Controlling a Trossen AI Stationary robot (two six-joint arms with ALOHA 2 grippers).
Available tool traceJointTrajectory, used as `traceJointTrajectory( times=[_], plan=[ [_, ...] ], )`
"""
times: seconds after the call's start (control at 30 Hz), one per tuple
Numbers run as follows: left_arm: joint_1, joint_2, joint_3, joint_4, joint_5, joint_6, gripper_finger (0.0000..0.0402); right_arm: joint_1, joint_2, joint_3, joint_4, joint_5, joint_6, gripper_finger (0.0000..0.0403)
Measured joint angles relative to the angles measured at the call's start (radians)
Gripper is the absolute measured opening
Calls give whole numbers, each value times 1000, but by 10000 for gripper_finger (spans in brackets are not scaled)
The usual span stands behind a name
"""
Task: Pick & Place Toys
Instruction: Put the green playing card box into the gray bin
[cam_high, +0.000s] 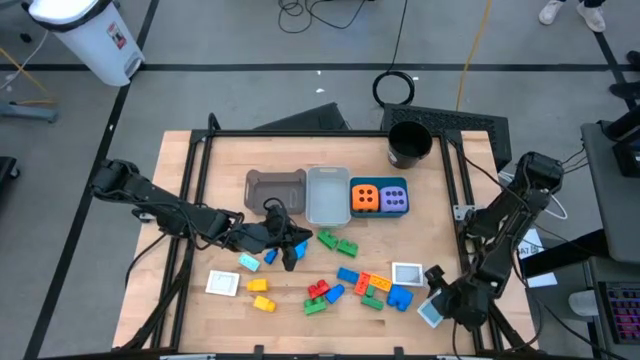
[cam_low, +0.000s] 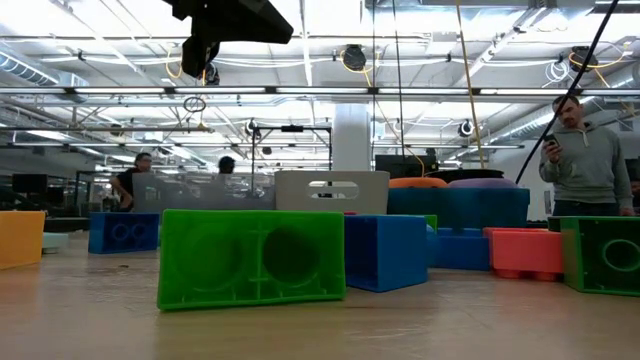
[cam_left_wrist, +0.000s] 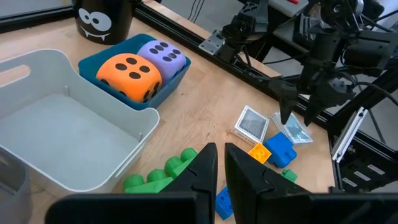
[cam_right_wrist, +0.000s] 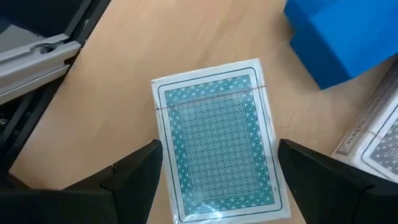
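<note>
— While the right gripper (cam_right_wrist: 214, 171) hangs over that patterned card (cam_right_wrist: 214, 140) pack near the table's front right corner, fingers spread wide to either side and gripping nothing, what worries you?

— The card pack lies flat on the wood. I'd guess the fingertips could skid over it or just push it along rather than lift it. The blue brick (cam_right_wrist: 345, 37) sits just beside it, and a second card (cam_right_wrist: 373, 140) pack close by; a careless closing might nudge either one.

— And the left gripper (cam_left_wrist: 217, 165)?

— Clenched shut, nothing in it, over the middle of the table near the green bricks (cam_left_wrist: 165, 174), beside the clear bin (cam_left_wrist: 134, 134). If it swings low it could scatter them.

— Where are the rest of the toys?

— Loose bricks lie across the front of the table. The orange cube (cam_high: 365, 197) and purple cube (cam_high: 394, 198) already sit in the teal bin (cam_high: 379, 181).

— Anything you can't make out?

— From table level a green brick (cam_low: 250, 258) blocks nearly everything behind it.
</note>
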Motion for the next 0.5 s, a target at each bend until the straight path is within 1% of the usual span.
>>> traceJointTrajectory(
  times=[0.17,0.27,0.43,0.5],
  plan=[
    [0,0,0,0,0,-8,35,19,23,0,-17,52,8,308],
    [0,0,0,0,0,-12,35,19,51,2,-12,51,8,308],
    [0,0,0,0,0,-13,35,18,101,5,-5,23,24,308],
    [0,0,0,0,0,-11,35,17,104,5,-5,-25,36,308]
  ],
)
